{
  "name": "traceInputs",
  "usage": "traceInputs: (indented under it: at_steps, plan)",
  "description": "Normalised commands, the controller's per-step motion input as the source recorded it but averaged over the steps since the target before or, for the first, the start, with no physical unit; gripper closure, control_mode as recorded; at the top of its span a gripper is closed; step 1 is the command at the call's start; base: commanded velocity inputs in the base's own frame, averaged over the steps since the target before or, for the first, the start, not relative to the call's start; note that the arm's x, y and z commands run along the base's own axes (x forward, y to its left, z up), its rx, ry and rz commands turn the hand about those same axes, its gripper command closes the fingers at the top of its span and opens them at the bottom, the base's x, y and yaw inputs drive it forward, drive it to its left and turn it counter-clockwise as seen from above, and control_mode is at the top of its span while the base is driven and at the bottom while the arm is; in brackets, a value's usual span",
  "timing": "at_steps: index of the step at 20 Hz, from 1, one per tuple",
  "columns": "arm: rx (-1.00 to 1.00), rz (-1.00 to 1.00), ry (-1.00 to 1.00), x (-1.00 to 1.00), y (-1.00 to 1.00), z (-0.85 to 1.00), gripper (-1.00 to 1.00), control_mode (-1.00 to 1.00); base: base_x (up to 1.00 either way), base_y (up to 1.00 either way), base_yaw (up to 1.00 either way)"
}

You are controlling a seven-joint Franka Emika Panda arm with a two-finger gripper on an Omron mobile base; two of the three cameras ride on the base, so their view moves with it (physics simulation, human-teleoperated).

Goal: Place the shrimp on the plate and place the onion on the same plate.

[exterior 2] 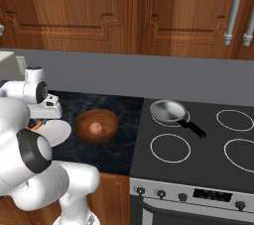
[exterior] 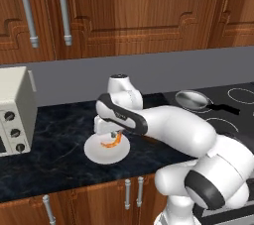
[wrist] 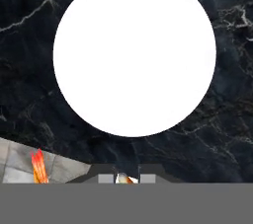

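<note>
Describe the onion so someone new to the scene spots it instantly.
Find the stove; left of it on the dark counter sits a brown wooden bowl. The onion is the small pinkish-brown ball inside it, not on the white plate further left.

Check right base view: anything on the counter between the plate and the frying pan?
Yes. The brown wooden bowl sits between the white plate and the frying pan, with the pinkish onion inside it. Otherwise bare dark counter and stovetop.

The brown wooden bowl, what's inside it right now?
Inside the brown wooden bowl sits the small round pinkish-brown onion, resting on its bottom. The near rim covers part of the bowl's floor, so anything there is hidden.
</note>
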Motion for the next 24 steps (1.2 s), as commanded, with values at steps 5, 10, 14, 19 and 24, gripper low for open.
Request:
traceInputs:
  at_steps: [5,10,14,19,24]
  plan:
    - [0.0,0.06,0.02,0.19,0.55,-0.22,1.0,-1.0,0.0,0.0,0.0]
    - [0.0,0.01,0.0,0.24,0.22,-0.19,1.0,-1.0,0.0,0.0,0.0]
    - [0.0,0.0,0.0,0.38,0.01,-0.15,1.0,-1.0,0.0,0.0,0.0]
    - [0.0,0.0,-0.01,0.26,0.0,-0.22,1.0,-1.0,0.0,0.0,0.0]
    - [0.0,0.0,-0.01,0.12,0.0,-0.33,1.0,-1.0,0.0,0.0,0.0]
